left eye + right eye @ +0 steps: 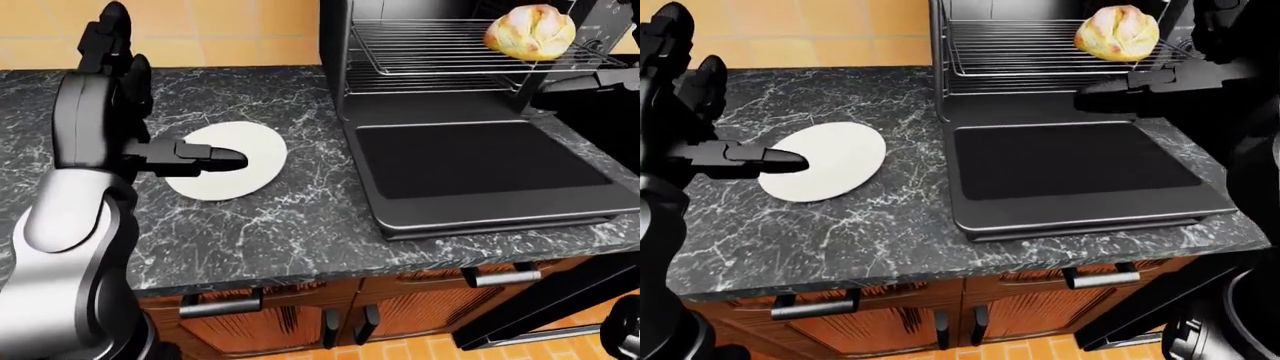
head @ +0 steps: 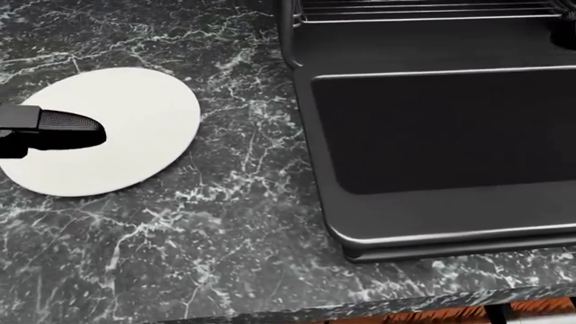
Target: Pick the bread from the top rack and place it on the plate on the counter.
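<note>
A dark marble counter (image 1: 290, 225) veined in white spans the scene, its surface glossy and hard, and a black toaster oven (image 1: 970, 75) stands on it at the right with its smooth door (image 1: 1080, 169) dropped flat toward the camera. Inside, a wire rack (image 1: 440, 49) of thin bright rods carries the bread (image 1: 1118, 33), a round, crusty golden roll sitting at the rack's right end. To the left of the oven lies the plate (image 1: 245, 154), a flat, matte white disc, bare and well apart from the roll. The left hand (image 1: 200, 159) hovers over the plate's left part with its dark, ribbed fingers stretched out flat and gripping nothing. The right hand (image 1: 1160, 81) reaches in just below and beside the roll, one finger pointing left, with nothing visibly held; whether its other fingers are curled I cannot tell. The reach looks barely begun. To do it well, the right hand should probably rise to the roll's level, spread its fingers around the widest part, close gently so the crust does not slip on the rods, and lift clear of the oven's frame.
</note>
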You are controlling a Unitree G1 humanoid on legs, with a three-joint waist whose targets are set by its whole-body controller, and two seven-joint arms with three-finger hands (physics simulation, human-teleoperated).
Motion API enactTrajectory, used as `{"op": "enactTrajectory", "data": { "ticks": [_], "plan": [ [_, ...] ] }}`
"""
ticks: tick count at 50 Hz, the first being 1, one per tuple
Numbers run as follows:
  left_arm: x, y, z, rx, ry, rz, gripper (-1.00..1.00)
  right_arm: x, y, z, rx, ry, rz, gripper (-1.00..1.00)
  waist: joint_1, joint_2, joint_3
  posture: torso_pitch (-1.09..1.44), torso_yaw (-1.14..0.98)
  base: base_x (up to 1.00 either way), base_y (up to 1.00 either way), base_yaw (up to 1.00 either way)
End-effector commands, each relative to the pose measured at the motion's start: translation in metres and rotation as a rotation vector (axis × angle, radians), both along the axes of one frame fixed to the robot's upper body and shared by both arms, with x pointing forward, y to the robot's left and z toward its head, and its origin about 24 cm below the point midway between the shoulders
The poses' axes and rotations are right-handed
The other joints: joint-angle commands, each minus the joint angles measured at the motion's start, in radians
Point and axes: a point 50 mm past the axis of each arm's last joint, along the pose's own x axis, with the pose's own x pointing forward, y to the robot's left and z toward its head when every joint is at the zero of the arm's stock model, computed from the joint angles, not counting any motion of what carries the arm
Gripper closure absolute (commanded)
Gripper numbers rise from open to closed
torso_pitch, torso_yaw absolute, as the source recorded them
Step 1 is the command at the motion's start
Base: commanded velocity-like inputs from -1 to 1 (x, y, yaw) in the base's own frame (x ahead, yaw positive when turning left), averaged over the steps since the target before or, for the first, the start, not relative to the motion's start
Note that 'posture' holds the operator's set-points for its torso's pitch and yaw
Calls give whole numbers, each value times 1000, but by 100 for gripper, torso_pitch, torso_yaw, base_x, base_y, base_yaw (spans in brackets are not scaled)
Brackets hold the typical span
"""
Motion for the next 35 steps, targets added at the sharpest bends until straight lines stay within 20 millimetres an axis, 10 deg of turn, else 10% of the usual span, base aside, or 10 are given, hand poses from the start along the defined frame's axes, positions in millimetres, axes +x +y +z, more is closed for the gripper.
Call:
{"op": "enactTrajectory", "data": {
  "ticks": [1, 35],
  "plan": [
    [-6, -2, 14, 17, -81, -1, -100, -5, -8, 12, -6, -51, -59, -100, 0, 1, -22, 0, 0, 0, 0, 0],
    [-3, -4, 14, 19, -81, -10, -100, 97, -34, 44, 81, 206, -243, -100, -7, 31, -30, 0, 0, 0, 0, 0]
  ]
}}
